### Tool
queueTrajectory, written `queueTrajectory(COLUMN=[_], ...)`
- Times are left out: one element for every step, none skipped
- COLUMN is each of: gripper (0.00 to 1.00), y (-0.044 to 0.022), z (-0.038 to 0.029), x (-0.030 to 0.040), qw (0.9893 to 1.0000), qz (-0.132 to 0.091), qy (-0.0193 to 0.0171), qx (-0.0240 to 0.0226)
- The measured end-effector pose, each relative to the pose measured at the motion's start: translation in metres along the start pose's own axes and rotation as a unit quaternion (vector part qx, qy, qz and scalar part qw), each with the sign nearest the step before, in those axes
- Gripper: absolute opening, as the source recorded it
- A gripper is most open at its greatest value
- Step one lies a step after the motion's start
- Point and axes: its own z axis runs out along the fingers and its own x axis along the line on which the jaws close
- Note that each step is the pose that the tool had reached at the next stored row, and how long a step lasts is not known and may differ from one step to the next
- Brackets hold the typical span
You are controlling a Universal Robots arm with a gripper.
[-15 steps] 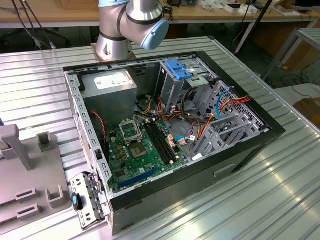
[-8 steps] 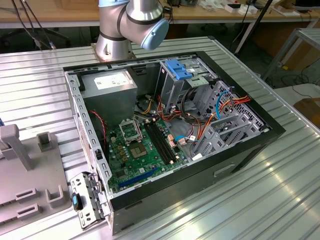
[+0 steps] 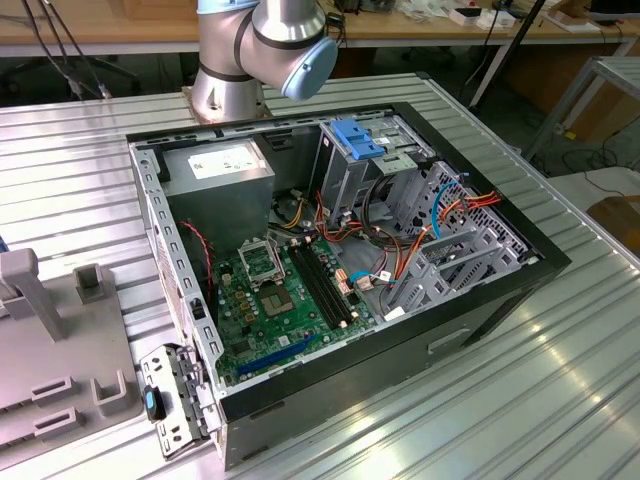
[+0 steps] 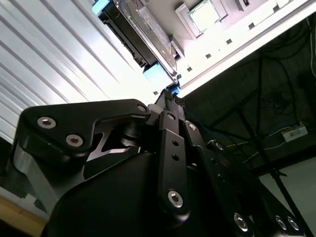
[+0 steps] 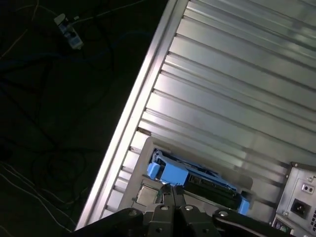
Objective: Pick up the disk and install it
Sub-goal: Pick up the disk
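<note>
Hovering over the ribbed surface (image 5: 237, 84), the gripper (image 5: 173, 188) has its fingers (image 5: 168, 205) pressed together, seemingly pinching nothing. Taking their reach as twelve o'clock, the disk (image 5: 210, 183) lies dead ahead, just beside the tips, with its long axis running roughly ten to four.

We see a dark disk (image 5: 210, 186) with bright blue rails. The table (image 5: 237, 89) is silver, with a pattern of long ribs, and the gripper (image 4: 170, 96) is black. In the exterior view the board (image 3: 262, 305) is green, the bracket (image 3: 358, 138) blue and the case (image 3: 400, 342) black.
</note>
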Motion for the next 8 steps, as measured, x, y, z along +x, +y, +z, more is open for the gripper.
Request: queueTrajectory(gripper=[0.11,0.11,0.11,0.11,0.11,0.11,0.11,0.11], y=[0.0,0.0,0.0,0.0,0.0001,0.0001,0.0003,0.0003], z=[0.0,0.0,-0.0001,0.0,0.0,0.0,0.0,0.0], x=[0.0,0.0001,0.0002,0.0005,0.0006,0.0009,0.0011,0.0012], qw=[1.0,0.9999,0.9998,0.9997,0.9995,0.9992,0.9987,0.9984], qz=[-0.006,-0.014,-0.019,-0.026,-0.032,-0.039,-0.051,-0.057], qy=[0.0003,0.0006,0.0009,0.0012,0.0014,0.0018,0.0023,0.0026], qx=[-0.0001,-0.0003,-0.0005,-0.0007,-0.0008,-0.001,-0.0013,-0.0015])
